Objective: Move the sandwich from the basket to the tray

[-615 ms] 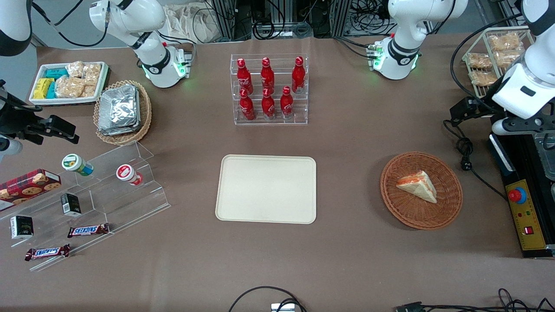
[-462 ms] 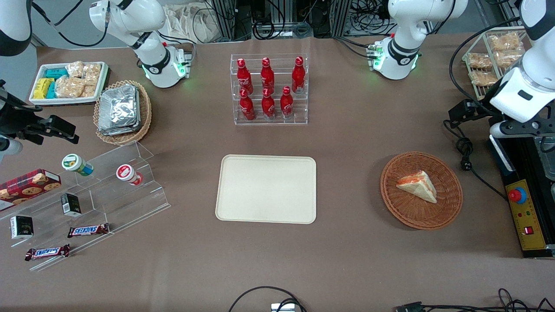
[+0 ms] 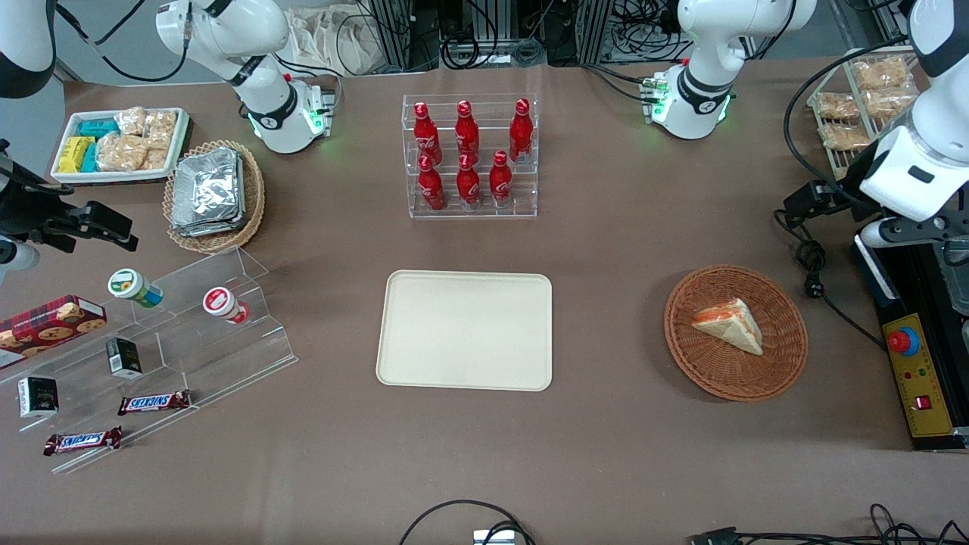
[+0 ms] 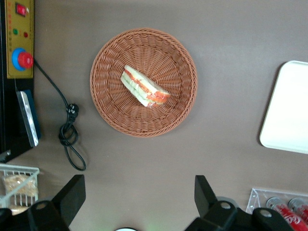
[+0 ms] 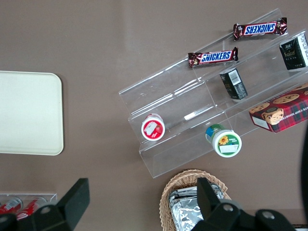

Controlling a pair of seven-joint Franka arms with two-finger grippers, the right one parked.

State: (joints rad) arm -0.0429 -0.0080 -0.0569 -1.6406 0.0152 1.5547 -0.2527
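The sandwich (image 3: 729, 324) lies in the basket (image 3: 780, 363), untouched, with its orange filling edge facing away from the front camera. The tray (image 3: 464, 330) sits bare on the tabletop (image 3: 606, 250), well apart from the basket toward the parked arm's end. The pincer (image 4: 137, 199) hangs high above the tabletop near the basket, farther from the front camera, released, its fingers (image 4: 72, 192) spread wide with nothing between them. This looks like the approach step, before any grasp. Next it likely needs to travel over the basket, line its fingers across the sandwich's flat bread faces, then descend.
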